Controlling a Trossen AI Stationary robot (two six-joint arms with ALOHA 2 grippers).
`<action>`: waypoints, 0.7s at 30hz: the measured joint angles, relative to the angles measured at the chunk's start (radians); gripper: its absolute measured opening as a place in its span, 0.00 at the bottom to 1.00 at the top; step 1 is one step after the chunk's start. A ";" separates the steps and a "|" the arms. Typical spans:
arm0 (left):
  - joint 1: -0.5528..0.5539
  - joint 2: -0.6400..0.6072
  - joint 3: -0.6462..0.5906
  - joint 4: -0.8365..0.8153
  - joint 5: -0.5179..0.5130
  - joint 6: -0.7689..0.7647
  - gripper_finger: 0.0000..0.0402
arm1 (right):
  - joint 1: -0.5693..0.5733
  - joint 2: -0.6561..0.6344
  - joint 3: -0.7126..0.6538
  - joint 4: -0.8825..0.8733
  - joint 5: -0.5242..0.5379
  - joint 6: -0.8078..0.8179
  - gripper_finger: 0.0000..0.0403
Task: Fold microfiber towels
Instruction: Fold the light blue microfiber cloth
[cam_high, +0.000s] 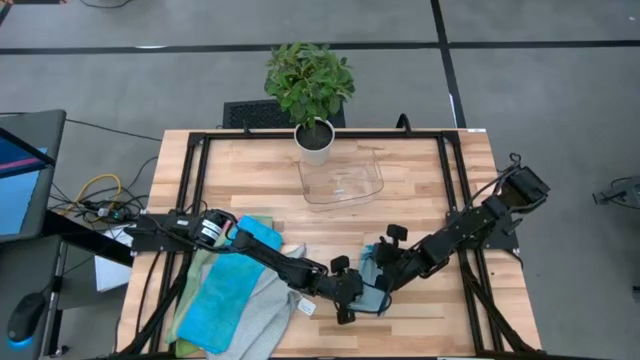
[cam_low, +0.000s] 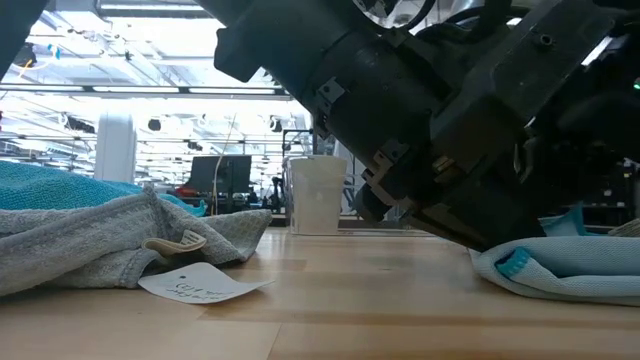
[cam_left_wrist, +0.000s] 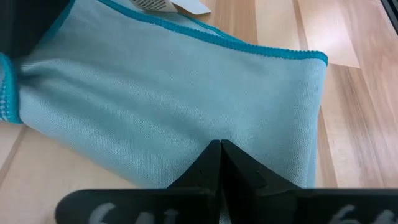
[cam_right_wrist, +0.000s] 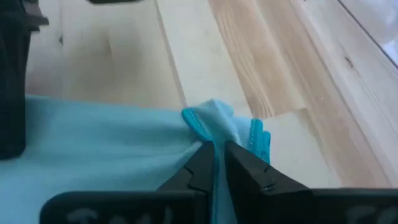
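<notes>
Wooden planks of the table (cam_high: 420, 180) carry the work. On the light teal-edged towel (cam_left_wrist: 186, 106), the left gripper (cam_left_wrist: 221, 158) is pressed with jaws clenched together and nothing between them, apparently to pin the cloth. A bunched corner of that towel is pinched between the barely parted fingers of the right gripper (cam_right_wrist: 217, 163), probably for a fold. Beside the left arm, the unfolded towels (cam_high: 235, 300) are heaped, and 1 clear tray (cam_high: 343, 183) and a potted plant (cam_high: 311, 90) are kept farther back.
</notes>
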 joint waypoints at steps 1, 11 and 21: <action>0.000 0.000 0.000 0.000 0.000 0.000 0.00 | 0.000 0.000 0.000 -0.004 0.000 0.000 0.16; 0.000 0.000 0.000 -0.001 -0.001 -0.011 0.00 | 0.007 0.000 0.001 -0.129 0.025 0.127 0.17; 0.000 0.000 0.000 -0.002 -0.001 -0.022 0.00 | 0.046 -0.034 0.002 -0.204 0.043 0.261 0.19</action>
